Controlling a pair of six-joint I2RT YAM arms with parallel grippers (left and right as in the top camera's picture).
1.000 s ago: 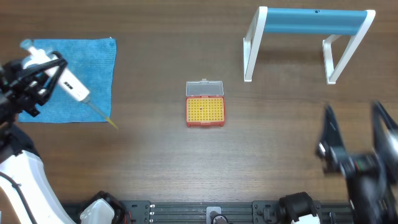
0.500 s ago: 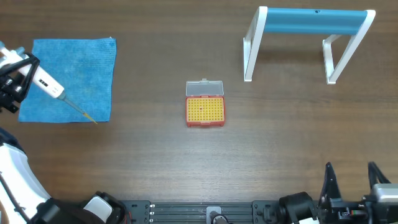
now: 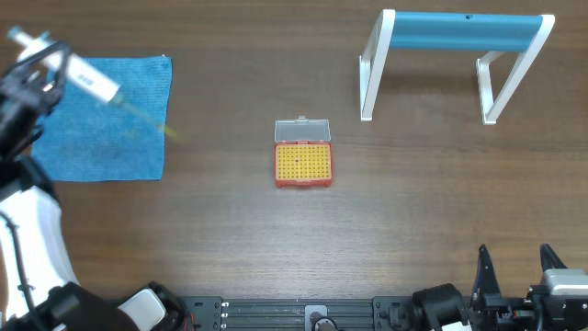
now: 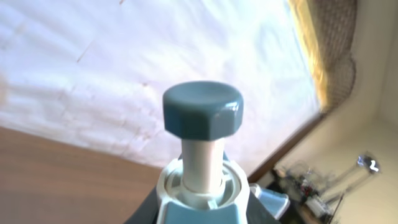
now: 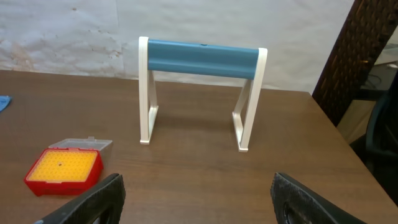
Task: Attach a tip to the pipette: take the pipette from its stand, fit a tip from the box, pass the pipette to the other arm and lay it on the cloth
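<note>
Landmark for all places is the tip box [image 3: 303,165], which sits on the wooden table [image 3: 230,239] near the middle of the top view.

The box is open. Its clear lid [image 3: 302,131] is hinged back and stands tilted up on the box's far side. The red base holds a yellow rack that looks full of tips. We see one small dark spot near the rack's middle, and we cannot tell whether it is an empty hole. The right wrist view shows the same: the box [image 5: 62,169] open, the lid [image 5: 81,144] behind it.

The left gripper [image 3: 44,72] is well to the left of the tip box, closed around the upper part of the pipette [image 3: 90,83]. The pipette lies slanted in the top view, with its plunger end away from the box and its lower end toward the box. A yellowish tip [image 3: 147,118] sits on that lower end, though it is blurred. In the left wrist view we see the grey-blue plunger button [image 4: 202,109] on its white stem, with a pale wall behind.

The pipette shows over the far part of the blue cloth [image 3: 92,147]. It is held well above the cloth. The cloth lies flat, well left of the box.

The pipette stand [image 3: 459,32], with white legs and a blue bar, stands right of the box and farther back. Nothing hangs on it.

The right gripper [image 3: 514,271] is well right of the box and nearer the arm bases. Its fingers [image 5: 93,199] are spread wide and hold nothing.
</note>
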